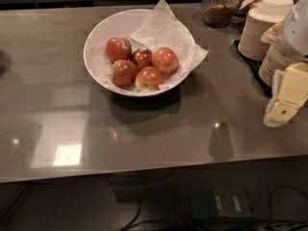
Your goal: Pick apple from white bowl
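Note:
The white bowl [98, 32] stands at the back middle of the grey counter, lined with crumpled white paper [161, 28]. It holds five apples. The apple [165, 60], round, red-orange with a paler orange blush, lies at the right of the pile. An apple with a pale sticker [119, 48] lies at the back left, a small dark red one [142, 57] in the middle, one [123, 72] at the front left, and one with a yellow patch [148, 78] at the front. My gripper [285, 102] hangs at the far right edge, above the counter, well to the right of the bowl and apart from it.
Stacks of small beige-white bowls [262, 28] stand at the back right on a dark mat, just behind my arm. A glass jar [219, 6] with brown contents stands behind the bowl. The counter's front edge [144, 172] runs across the lower part, with cables below.

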Robot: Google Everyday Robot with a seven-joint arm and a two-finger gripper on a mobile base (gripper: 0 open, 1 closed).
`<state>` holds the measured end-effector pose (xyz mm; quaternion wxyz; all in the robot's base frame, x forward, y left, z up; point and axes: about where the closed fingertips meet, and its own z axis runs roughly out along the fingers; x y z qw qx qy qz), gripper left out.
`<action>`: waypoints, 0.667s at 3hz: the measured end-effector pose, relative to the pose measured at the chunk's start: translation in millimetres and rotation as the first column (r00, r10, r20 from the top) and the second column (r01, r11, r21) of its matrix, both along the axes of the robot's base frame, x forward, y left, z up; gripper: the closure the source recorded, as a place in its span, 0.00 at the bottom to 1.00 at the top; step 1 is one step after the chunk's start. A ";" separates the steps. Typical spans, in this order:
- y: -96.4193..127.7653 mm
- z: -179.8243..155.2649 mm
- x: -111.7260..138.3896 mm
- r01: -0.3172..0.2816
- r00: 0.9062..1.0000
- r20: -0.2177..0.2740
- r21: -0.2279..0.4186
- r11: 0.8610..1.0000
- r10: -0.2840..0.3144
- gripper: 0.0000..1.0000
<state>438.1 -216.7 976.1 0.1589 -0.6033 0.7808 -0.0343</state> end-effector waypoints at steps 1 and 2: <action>0.0 0.0 0.0 0.000 1.000 0.000 0.000 1.000 0.000 0.00; 7.0 1.3 7.6 -0.021 1.000 0.014 -0.002 1.000 0.021 0.00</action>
